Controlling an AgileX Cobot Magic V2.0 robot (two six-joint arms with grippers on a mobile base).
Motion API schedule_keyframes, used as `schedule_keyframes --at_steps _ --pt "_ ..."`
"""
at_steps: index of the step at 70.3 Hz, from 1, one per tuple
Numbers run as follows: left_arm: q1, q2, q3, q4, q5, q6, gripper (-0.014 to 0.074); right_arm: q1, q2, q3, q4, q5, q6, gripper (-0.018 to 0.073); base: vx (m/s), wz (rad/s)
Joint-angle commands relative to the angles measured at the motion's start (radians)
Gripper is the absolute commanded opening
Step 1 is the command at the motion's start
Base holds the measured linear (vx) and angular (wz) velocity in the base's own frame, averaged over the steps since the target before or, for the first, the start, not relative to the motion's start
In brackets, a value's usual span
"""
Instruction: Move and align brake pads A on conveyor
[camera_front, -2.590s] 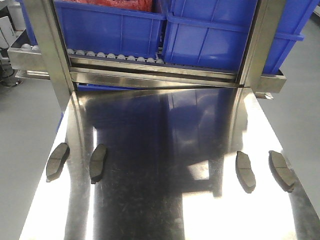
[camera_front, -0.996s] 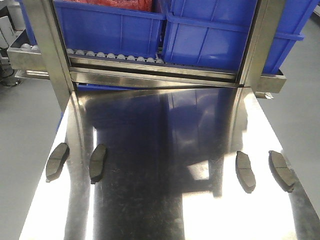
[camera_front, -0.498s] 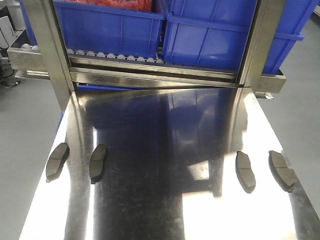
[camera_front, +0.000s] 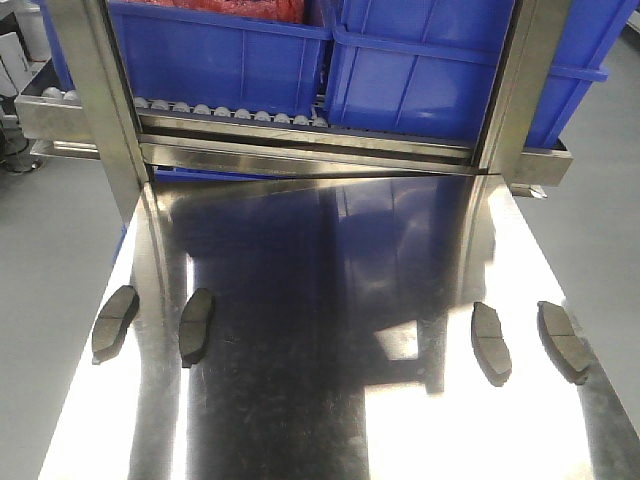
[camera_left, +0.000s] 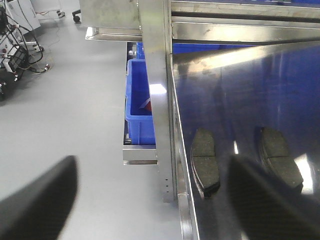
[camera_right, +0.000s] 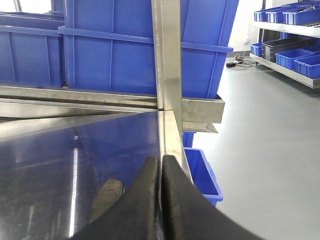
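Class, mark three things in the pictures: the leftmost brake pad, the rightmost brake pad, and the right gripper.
leftmost brake pad (camera_front: 114, 322), front-facing view, middle of its top face
rightmost brake pad (camera_front: 563, 338), front-facing view, middle of its top face
right gripper (camera_right: 161, 167), right wrist view, seam between shut fingertips

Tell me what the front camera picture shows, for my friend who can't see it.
Four dark brake pads lie flat on a shiny steel table, two near its left edge and two near its right. Behind stand big blue bins on a roller rack.

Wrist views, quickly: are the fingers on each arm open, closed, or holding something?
Left gripper: fingers open, empty.
Right gripper: fingers closed, empty.
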Motion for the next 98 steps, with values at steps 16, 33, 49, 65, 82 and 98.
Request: schedule_keyframes --at_steps 16,33,49,65,82,98 --pt "-0.001 0.011 -0.051 -0.011 -0.058 -0.001 0.0699 0.003 -0.013 0.017 -0.009 -0.073 -0.01 -0.0003 0.0 0.0" --pt "-0.001 0.242 -0.255 -0.014 0.107 0.002 0.066 0.003 -0.013 0.017 -0.009 -0.073 -0.01 -0.0003 0.0 0.0" --pt "-0.002 0.551 -0.437 -0.087 0.218 0.061 0.0653 0.003 -0.013 0.017 -0.009 -0.073 -0.01 -0.0003 0.0 0.0" --pt "-0.058 0.799 -0.592 -0.094 0.298 0.075 0.0649 0.003 -0.013 0.017 -0.009 -0.073 -0.01 -0.0003 0.0 0.0" --pt "-0.121 1.033 -0.76 -0.088 0.433 0.074 0.0644 0.003 -0.013 0.017 -0.009 -0.073 -0.01 -0.0003 0.0 0.0" --pt "-0.14 1.197 -0.879 -0.089 0.526 0.071 0.0631 0.003 -0.013 0.017 -0.009 -0.073 -0.01 -0.0003 0.0 0.0"
